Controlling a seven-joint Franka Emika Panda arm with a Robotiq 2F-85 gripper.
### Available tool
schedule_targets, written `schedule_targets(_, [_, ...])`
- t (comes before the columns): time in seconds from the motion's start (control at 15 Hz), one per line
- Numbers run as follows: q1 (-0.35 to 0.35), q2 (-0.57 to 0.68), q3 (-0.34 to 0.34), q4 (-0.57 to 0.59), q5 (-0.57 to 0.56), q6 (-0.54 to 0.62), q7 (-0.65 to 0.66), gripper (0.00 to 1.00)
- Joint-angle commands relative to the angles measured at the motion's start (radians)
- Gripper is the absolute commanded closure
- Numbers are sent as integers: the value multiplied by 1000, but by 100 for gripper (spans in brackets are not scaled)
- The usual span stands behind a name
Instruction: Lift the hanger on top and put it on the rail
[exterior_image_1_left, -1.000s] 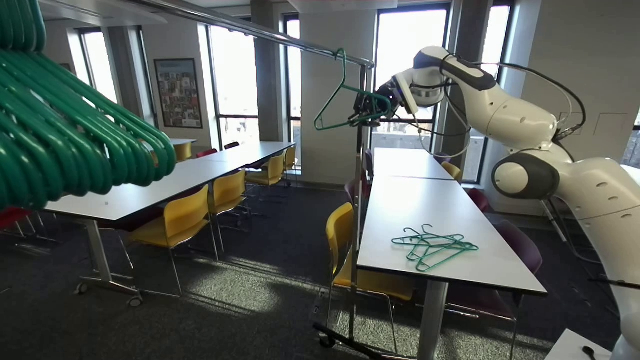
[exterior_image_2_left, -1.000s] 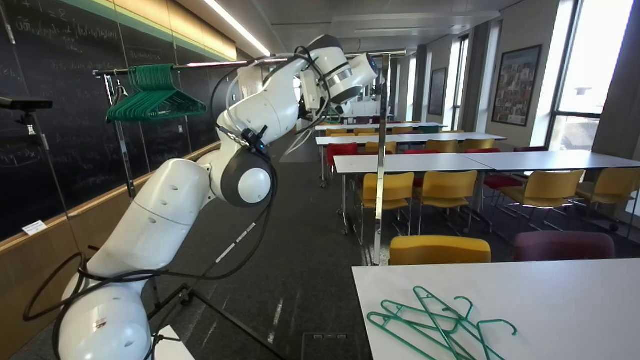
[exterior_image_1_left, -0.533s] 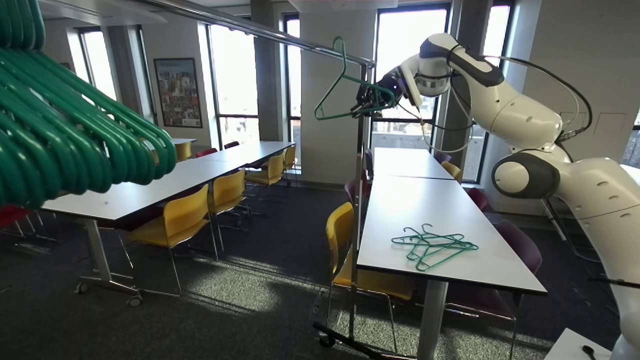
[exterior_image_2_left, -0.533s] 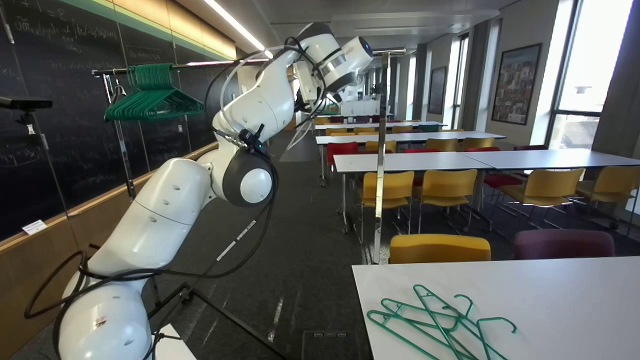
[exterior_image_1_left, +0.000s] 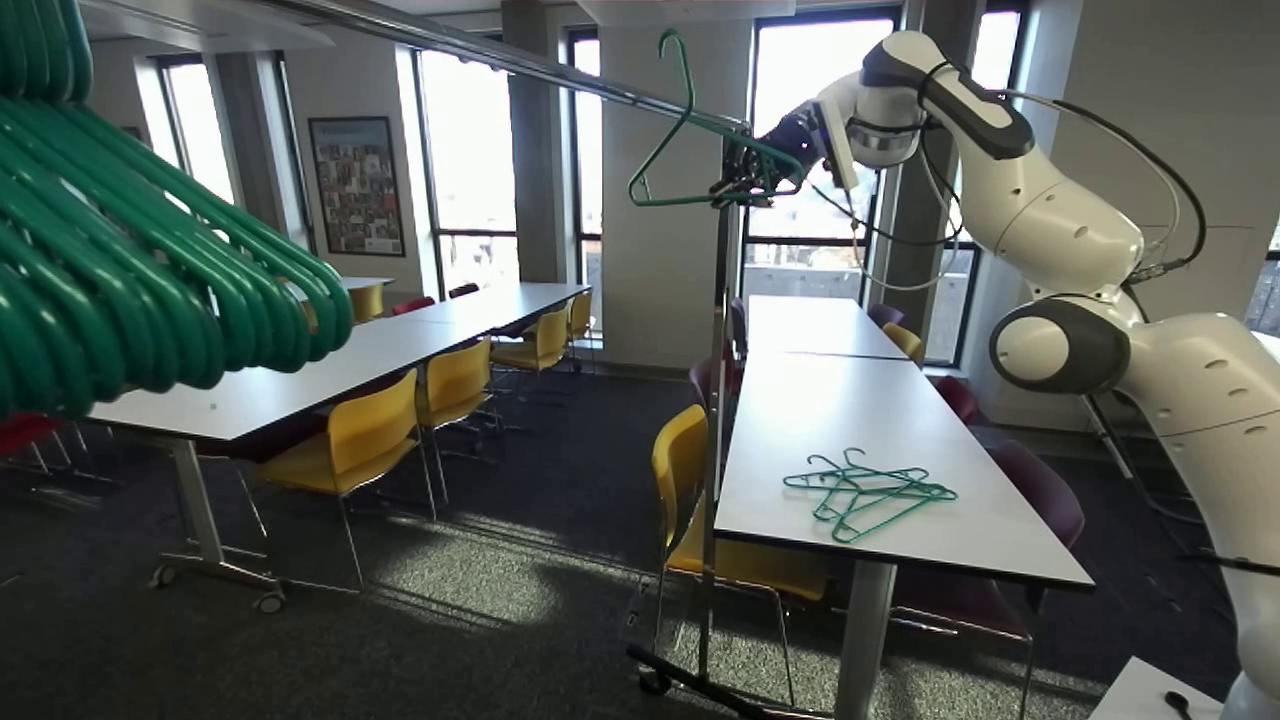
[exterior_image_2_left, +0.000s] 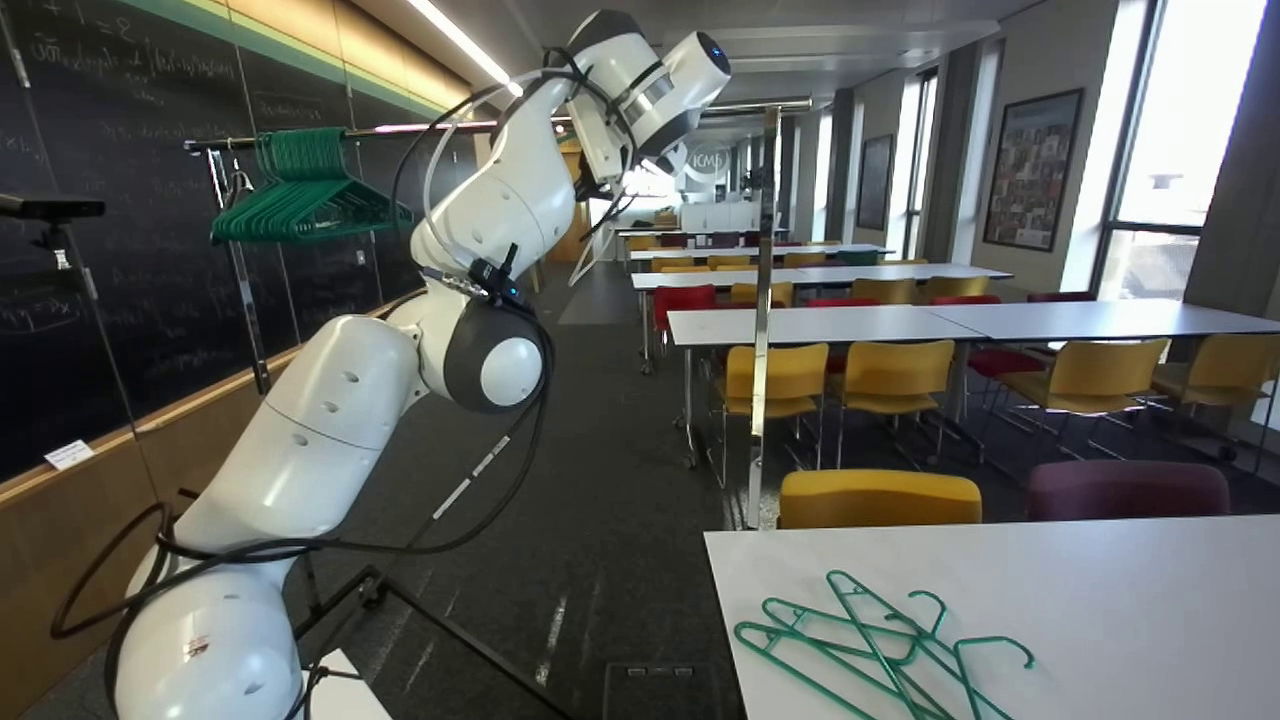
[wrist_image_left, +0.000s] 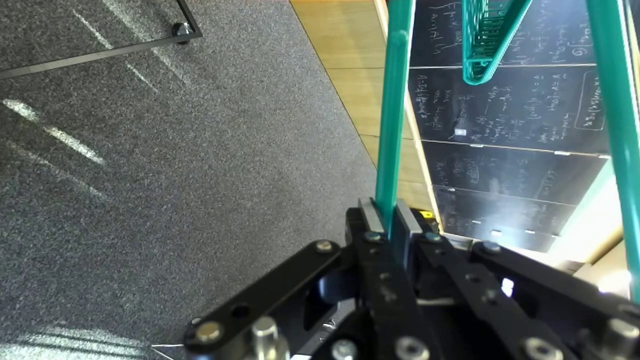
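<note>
My gripper (exterior_image_1_left: 738, 190) is shut on the lower bar of a green hanger (exterior_image_1_left: 661, 147). In the wrist view, the fingertips (wrist_image_left: 386, 217) pinch the hanger's green bar (wrist_image_left: 392, 125). The held hanger is upright, with its hook at the top left. In an exterior view, the hook appears above the line of the metal rail (exterior_image_1_left: 560, 75), and the hanger's neck overlaps the rail's far part. I cannot tell the depth between them. The rail also shows in an exterior view (exterior_image_2_left: 430, 127), where the arm hides the gripper and held hanger.
Several green hangers (exterior_image_1_left: 150, 250) hang at the rail's other end, also visible in an exterior view (exterior_image_2_left: 310, 200) and the wrist view (wrist_image_left: 482, 55). A few loose hangers (exterior_image_2_left: 880, 640) lie on a white table (exterior_image_2_left: 1120, 600). The rail's upright post (exterior_image_2_left: 763, 330) stands beside it.
My gripper and the held hanger have moved up. The hook has gone from about rail height to above the rail line. The loose hangers have not moved.
</note>
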Motion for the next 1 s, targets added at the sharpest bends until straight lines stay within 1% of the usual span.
schedule_targets(0.0, [-44,-12,47,-11,-13,-36,48,98])
schedule_targets(0.2, [-70,-21,42,-18,-26,-89,96,98])
schedule_targets(0.4, [-81,-26,26,-11,-66,-111,117,98])
schedule_targets(0.73, [-99,-19,29,-3,-134,-134,126,98])
schedule_targets(0.93, [-99,-12,38,19,-154,-127,62,98])
